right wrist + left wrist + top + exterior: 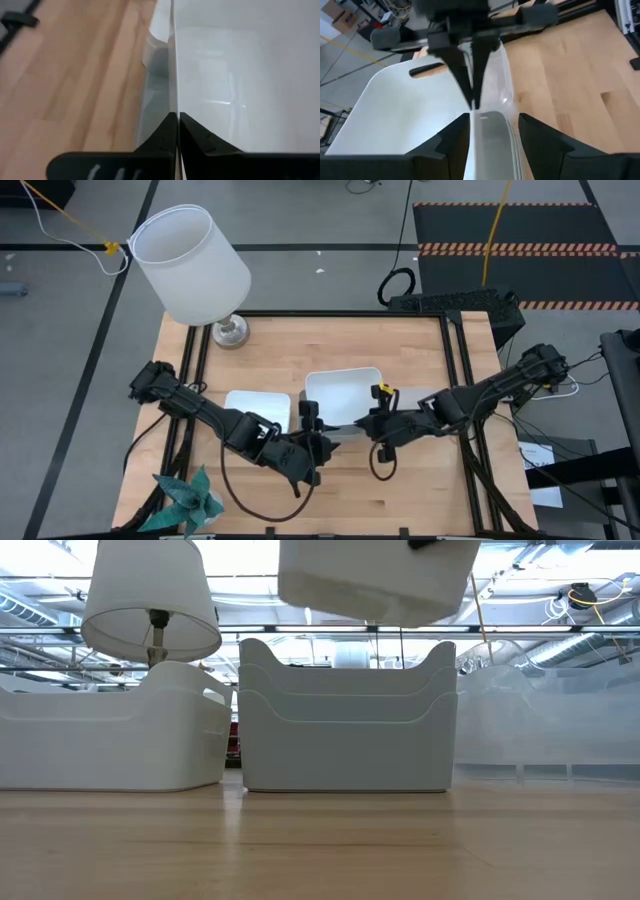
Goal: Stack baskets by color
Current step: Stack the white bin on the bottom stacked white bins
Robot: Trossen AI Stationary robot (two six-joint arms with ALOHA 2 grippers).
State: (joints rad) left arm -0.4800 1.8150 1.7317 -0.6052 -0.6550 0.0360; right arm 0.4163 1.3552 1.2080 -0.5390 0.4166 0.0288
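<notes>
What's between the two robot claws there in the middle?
A white basket. In the overhead view its front edge sits between the left gripper and right gripper; the right one pinches its wall.

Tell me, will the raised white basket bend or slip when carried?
Probably light and stiff: the right gripper holds the white basket up by one thin wall without visible sag. The smooth plastic may slip or swing in that narrow pinch.

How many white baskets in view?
2: one white basket held aloft by the right hand over the table's middle; a second basket on the table left of it. More may be nested unseen.
</notes>
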